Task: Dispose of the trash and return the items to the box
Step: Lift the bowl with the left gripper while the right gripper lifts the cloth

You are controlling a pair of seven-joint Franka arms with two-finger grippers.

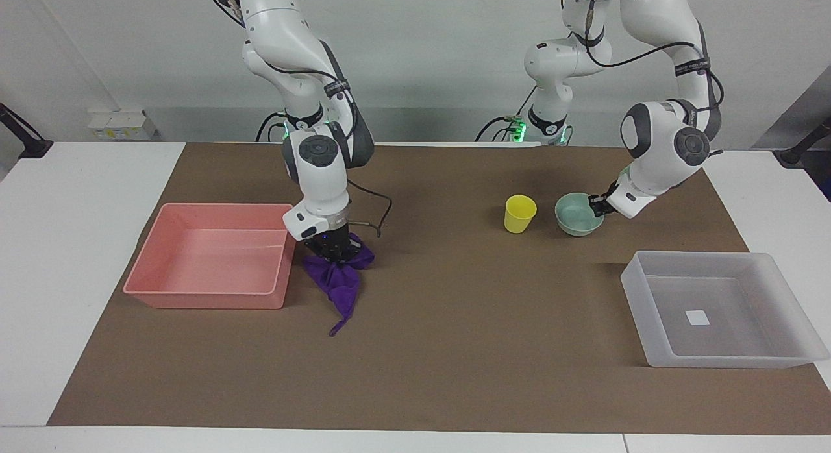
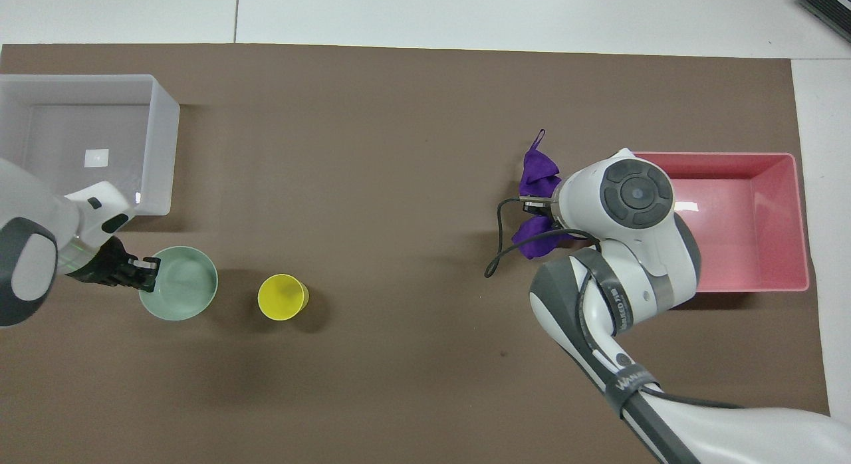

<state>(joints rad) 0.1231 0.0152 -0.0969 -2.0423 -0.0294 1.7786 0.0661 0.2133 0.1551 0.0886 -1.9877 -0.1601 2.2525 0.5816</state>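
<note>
The purple rag (image 1: 340, 273), bunched beside the pink tray (image 1: 156, 287) toward the right arm's bench end, is gripped by the right claw (image 1: 332, 252), while the mint bowl's (image 1: 574, 219) rim beside the yellow cup (image 1: 519, 213) is clenched by the left claw (image 1: 598, 206).

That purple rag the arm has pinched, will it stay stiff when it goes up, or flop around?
Probably floppy: the purple rag bunches under the right gripper and narrows to a thin trailing corner. It looks light, so it should lift easily. The hanging corner may drag on the mat or catch the rim of the pink tray beside it.
</note>
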